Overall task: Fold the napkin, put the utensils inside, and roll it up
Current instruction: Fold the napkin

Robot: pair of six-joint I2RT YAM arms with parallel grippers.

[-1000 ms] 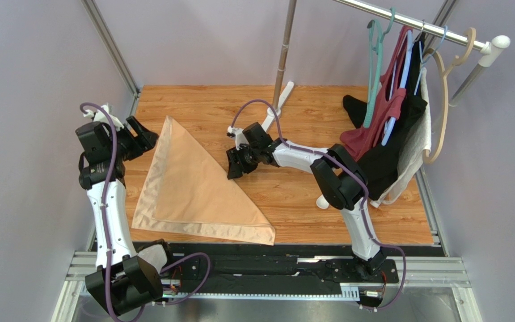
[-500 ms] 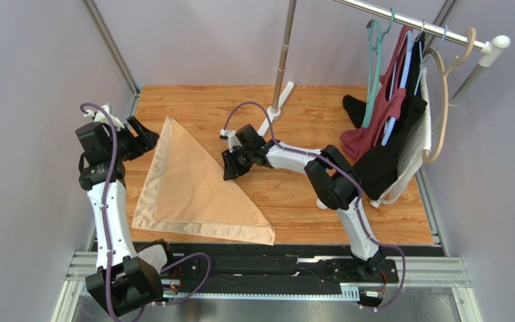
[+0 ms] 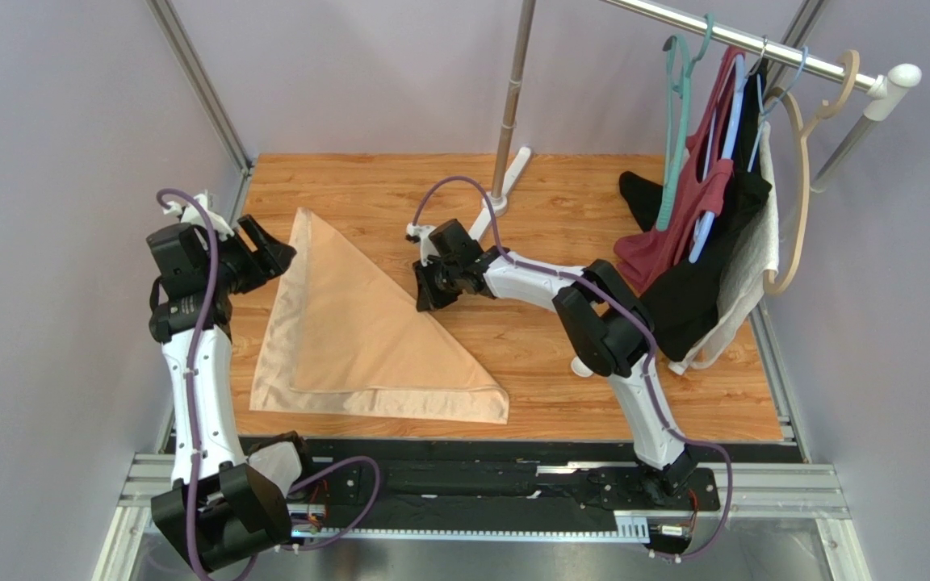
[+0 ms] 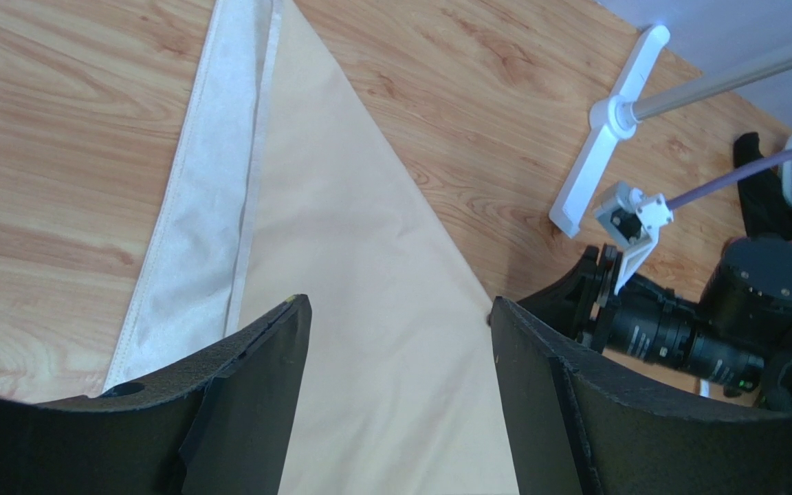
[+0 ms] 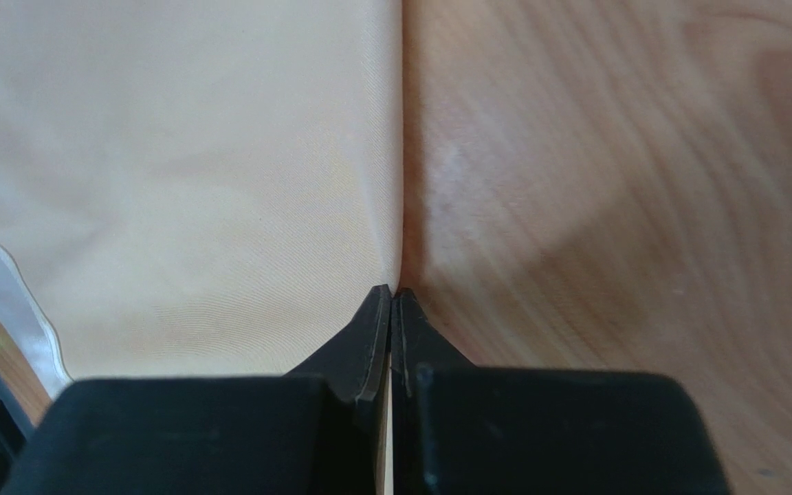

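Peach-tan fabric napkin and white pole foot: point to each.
peach-tan fabric napkin (image 3: 358, 343): top external view, centre of folded triangle.
white pole foot (image 4: 588, 170): left wrist view, lower half of bar.

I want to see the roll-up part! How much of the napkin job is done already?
Done: the napkin lies folded into a triangle. In hand: the right gripper is shut on its folded edge; the left gripper hovers open above it. Left: filling and rolling; nothing lies on it yet, and it is flat.
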